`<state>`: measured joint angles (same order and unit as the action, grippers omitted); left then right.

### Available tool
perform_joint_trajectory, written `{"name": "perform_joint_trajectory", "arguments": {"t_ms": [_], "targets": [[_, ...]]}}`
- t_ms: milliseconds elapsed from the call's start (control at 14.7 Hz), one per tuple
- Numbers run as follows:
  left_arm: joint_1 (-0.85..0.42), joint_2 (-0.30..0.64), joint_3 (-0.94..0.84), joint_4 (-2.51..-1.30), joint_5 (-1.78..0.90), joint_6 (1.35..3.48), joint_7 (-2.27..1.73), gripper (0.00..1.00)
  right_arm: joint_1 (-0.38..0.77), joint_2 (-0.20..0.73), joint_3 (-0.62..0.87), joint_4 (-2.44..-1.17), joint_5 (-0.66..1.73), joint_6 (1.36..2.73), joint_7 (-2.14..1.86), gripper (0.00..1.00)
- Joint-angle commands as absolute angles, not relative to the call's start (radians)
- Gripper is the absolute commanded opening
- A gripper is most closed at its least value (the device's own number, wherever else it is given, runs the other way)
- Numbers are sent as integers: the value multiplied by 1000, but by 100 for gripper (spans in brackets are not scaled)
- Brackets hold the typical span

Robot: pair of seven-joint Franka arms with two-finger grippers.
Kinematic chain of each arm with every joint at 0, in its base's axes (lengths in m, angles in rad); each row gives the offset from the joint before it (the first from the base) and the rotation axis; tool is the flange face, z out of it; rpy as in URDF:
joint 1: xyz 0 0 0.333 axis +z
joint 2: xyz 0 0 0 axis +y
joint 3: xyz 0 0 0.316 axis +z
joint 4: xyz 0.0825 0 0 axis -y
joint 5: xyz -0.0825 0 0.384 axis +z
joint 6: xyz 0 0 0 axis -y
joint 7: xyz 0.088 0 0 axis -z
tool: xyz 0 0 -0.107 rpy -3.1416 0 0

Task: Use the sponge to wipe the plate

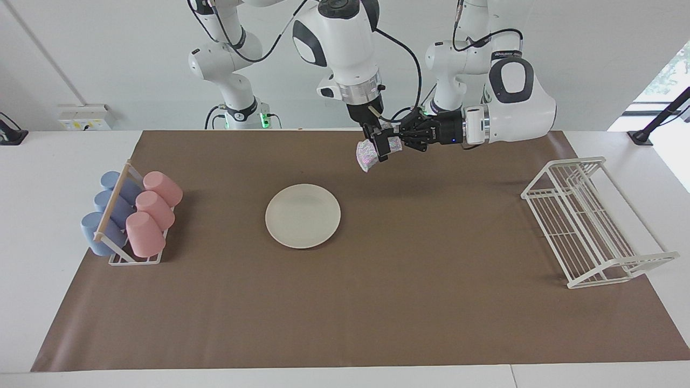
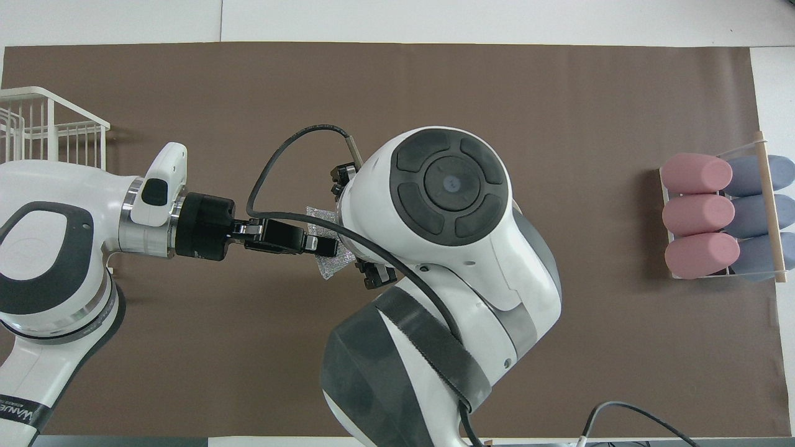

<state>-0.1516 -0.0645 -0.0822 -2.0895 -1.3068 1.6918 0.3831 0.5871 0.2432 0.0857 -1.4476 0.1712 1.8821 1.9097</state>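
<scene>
— Two grippers are meeting at the sponge: our left gripper is pinching it in the air, well apart from the plate lying nearer mid-table.

— And our right gripper?

— We're bringing it around the sponge with fingers spread, not yet gripping. We're judging this a handover; next it needs closing before the left lets go.
</scene>
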Motion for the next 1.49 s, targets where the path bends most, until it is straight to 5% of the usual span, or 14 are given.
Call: {"name": "perform_joint_trajectory", "arguments": {"t_ms": [0,272,408,543,1019,1087,1155,1427], "targets": [[-160,-98,-71,-2129,-1328,1698,405,0,584,247,89,-1437,161,1868,1924,92],[-160,-98,-69,-2129,-1327,1692,405,0,584,239,89,-1454,163,1850,1924,86],[-160,-98,-69,-2129,-1327,1692,405,0,584,233,89,-1454,163,1832,1922,54],[-161,-98,-69,-2129,-1327,1690,405,0,586,232,89,-1456,163,1832,1922,4],[-166,-98,-69,-2129,-1324,1692,405,0,586,232,89,-1465,163,1851,1921,0],[-169,-100,-69,-2129,-1322,1693,402,19,584,232,89,-1465,166,1850,1921,0],[-170,-101,-71,-2129,-1322,1697,394,94,586,230,89,-1466,166,1850,1921,0],[-169,-109,-69,-2131,-1313,1697,391,100,581,224,91,-1491,166,1868,1913,0]]}}
